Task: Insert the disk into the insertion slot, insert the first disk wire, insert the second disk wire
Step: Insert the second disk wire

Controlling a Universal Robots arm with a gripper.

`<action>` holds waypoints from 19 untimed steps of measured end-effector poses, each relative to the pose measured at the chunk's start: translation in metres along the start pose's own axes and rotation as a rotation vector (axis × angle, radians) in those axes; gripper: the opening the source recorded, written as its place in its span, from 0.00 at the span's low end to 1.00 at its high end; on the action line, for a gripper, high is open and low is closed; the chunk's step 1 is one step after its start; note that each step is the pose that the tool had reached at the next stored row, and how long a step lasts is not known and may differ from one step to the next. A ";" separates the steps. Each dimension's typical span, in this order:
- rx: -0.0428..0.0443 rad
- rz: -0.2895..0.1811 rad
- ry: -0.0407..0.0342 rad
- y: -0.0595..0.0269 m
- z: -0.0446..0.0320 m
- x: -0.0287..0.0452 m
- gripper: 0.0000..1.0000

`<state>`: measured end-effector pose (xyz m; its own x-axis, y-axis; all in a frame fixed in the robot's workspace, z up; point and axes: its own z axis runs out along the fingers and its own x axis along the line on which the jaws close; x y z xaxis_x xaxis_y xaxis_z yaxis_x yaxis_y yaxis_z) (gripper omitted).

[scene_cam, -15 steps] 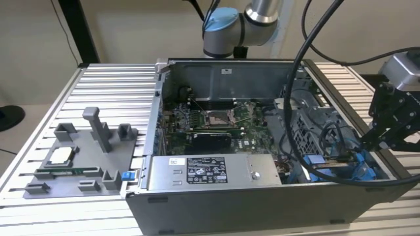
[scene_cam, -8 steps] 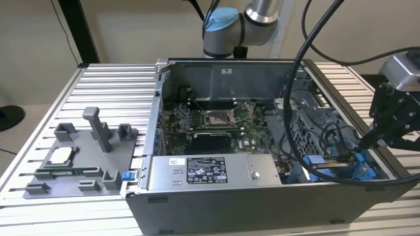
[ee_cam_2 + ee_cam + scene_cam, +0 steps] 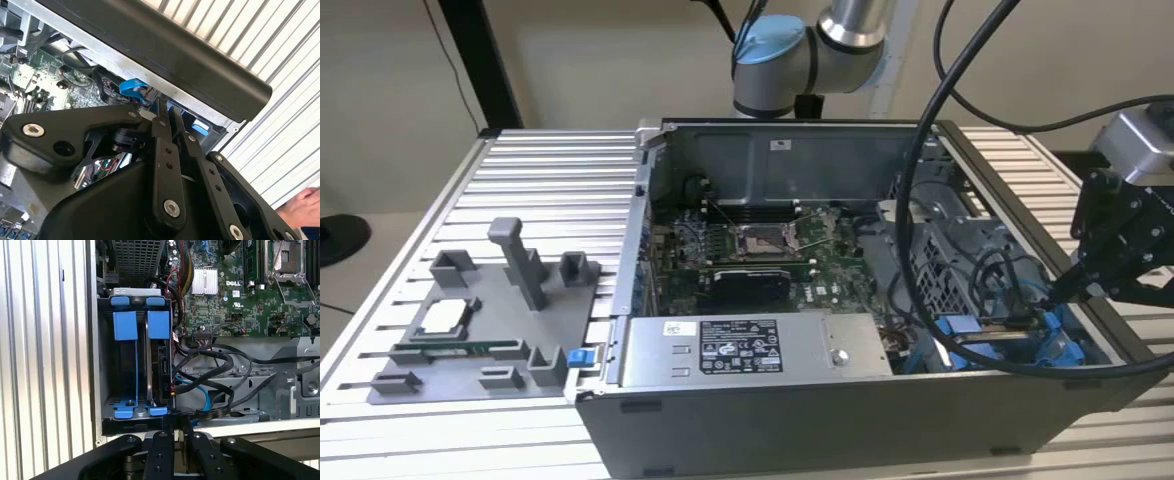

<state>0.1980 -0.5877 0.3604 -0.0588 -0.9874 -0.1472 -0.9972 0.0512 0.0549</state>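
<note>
The disk point(image 3: 162, 367) stands on edge in the insertion slot point(image 3: 131, 412), a grey metal bay with blue rails, in the rail place nearer the motherboard. The neighbouring rail place holds nothing. My gripper point(image 3: 176, 431) hovers just outside the bay's open end, and its fingers point(image 3: 161, 116) are almost together. A black disk wire point(image 3: 200, 413) runs from the cable bundle to the fingertips and seems pinched there. A light blue wire point(image 3: 202, 390) loops beside the disk. In the exterior view my gripper point(image 3: 1050, 305) reaches into the case corner at the bay point(image 3: 1067, 345).
The open computer case point(image 3: 761, 410) lies on a slatted metal table point(image 3: 547, 170). A power-supply box point(image 3: 734, 350), the motherboard point(image 3: 761, 250) and thick black cables point(image 3: 947, 260) crowd the inside. A grey fixture tray point(image 3: 480, 330) sits at the exterior view's left. A hand point(image 3: 302, 207) shows nearby.
</note>
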 end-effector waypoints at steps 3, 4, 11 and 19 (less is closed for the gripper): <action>-0.0003 0.000 -0.0052 0.0000 0.0001 0.0003 1.00; -0.0005 0.000 -0.0087 0.0000 0.0001 0.0004 1.00; -0.0004 0.007 -0.0287 -0.0002 0.0002 0.0026 1.00; 0.0015 0.018 -0.0297 -0.0003 0.0015 0.0068 1.00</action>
<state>0.1979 -0.5941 0.3579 -0.0785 -0.9814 -0.1754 -0.9960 0.0696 0.0564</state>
